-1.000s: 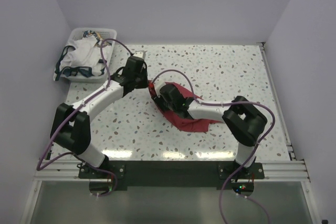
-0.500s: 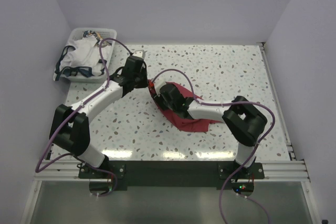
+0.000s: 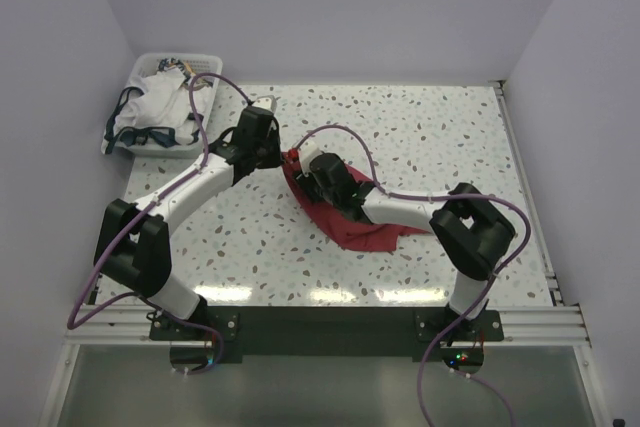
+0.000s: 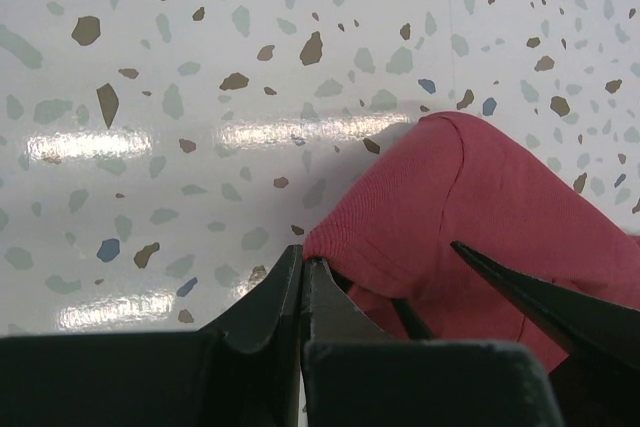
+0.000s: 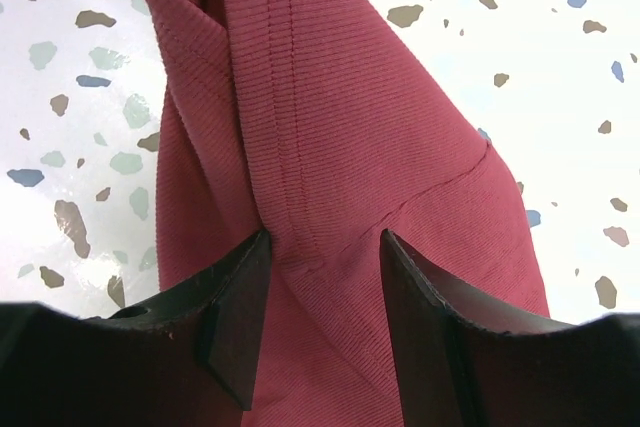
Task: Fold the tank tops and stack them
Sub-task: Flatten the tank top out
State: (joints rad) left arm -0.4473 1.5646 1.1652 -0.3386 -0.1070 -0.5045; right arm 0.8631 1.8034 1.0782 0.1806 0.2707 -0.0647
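Speckled table [image 3: 450, 147] bears red tank top [image 3: 352, 229] between right fingers [image 5: 235, 312].

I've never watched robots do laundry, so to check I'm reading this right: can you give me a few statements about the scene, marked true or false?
1. The dark red tank top lies on the speckled table. True.
2. The white tank top is spread flat on the table. False: it sits bunched in the basket at the far left.
3. The left gripper is wide open. False: it is shut on the red top's edge.
4. The right gripper has its jaws apart, with red cloth between them. True.
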